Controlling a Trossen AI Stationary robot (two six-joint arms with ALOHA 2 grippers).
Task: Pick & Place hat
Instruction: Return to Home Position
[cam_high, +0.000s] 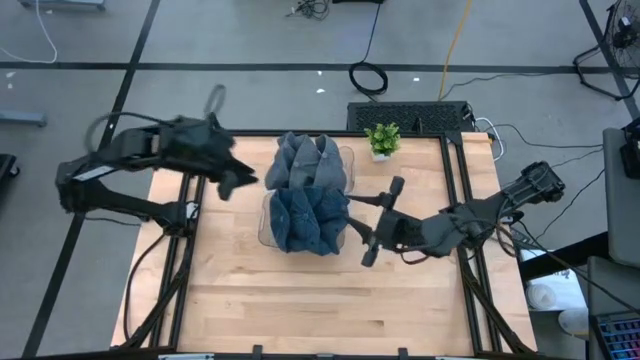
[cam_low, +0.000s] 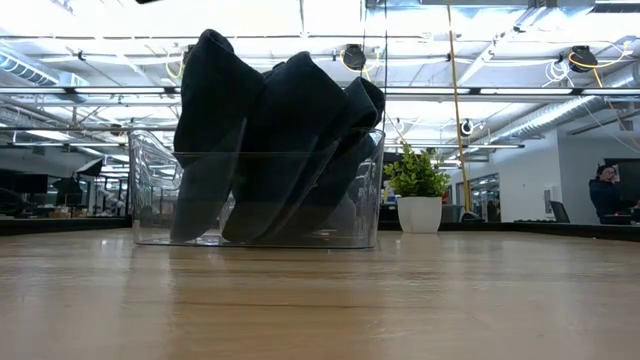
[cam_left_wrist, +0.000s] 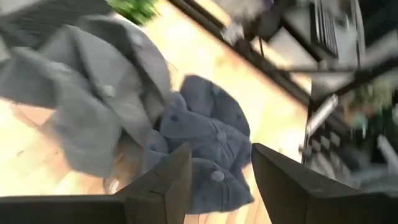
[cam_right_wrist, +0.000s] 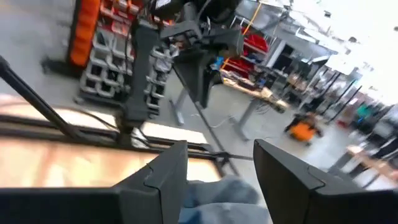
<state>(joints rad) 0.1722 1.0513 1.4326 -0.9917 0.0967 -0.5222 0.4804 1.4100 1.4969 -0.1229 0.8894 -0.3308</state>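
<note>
We are looking at a batch of dark blue fabric caps (cam_high: 308, 220), and they are sitting packed in the near clear plastic bin (cam_high: 264, 225) at the middle of the pale wooden table (cam_high: 300, 310). The caps are standing on edge, side by side. Their row is running left to right, and each cap's long axis is running near to far. In the low view the leftmost cap is standing almost upright, while the others are leaning toward the right, rising above the bin's rim.

Touching this bin on its far side, a second clear bin (cam_high: 348, 160) is holding paler grey-blue caps (cam_high: 308, 162).

The left gripper (cam_high: 238, 182) is hovering just left of the two bins, its fingers apart and gripping nothing. The right gripper (cam_high: 378, 222) is hanging just right of the near bin, pointing left at it, its fingers partly open and empty.

A small green plant in a white pot (cam_high: 382, 140) is standing at the table's far edge.
</note>
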